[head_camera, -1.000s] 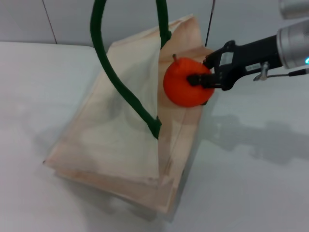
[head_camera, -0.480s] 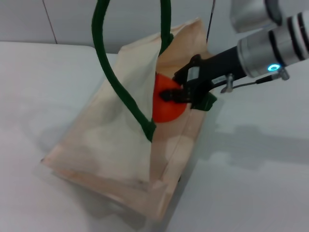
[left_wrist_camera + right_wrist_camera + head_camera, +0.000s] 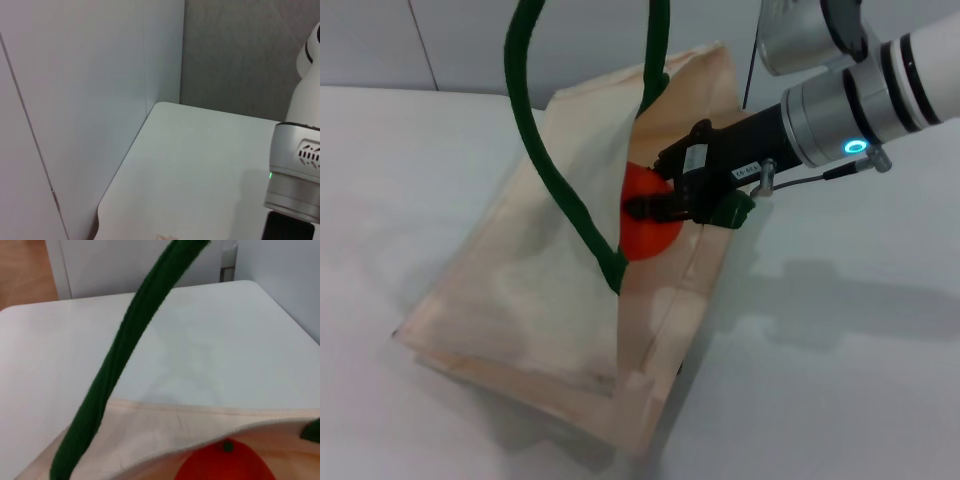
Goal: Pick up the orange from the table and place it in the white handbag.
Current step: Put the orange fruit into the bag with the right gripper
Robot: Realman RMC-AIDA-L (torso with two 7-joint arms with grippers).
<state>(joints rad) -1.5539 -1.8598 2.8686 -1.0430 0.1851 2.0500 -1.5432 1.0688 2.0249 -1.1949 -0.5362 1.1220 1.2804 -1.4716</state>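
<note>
The white handbag (image 3: 540, 290) lies tilted on the table (image 3: 400, 160), its mouth held open, with its dark green handles (image 3: 555, 180) running up out of the head view. My right gripper (image 3: 655, 205) is opening to let go of the orange (image 3: 642, 228) inside the bag's mouth, half hidden behind the bag's near wall. In the right wrist view the orange (image 3: 225, 467) with its dark stem nub sits just below the bag's rim (image 3: 165, 432), and a green handle (image 3: 125, 355) crosses in front. My left gripper shows in no view.
The white table (image 3: 840, 380) stretches to the right and left of the bag. A pale wall (image 3: 580, 40) stands behind it. The left wrist view shows the table's corner (image 3: 165, 115), wall panels and a silver arm segment (image 3: 295, 175).
My right gripper has moved left and down with the orange, from beside the bag's rim into its mouth. The bag has shifted slightly toward the near left.
</note>
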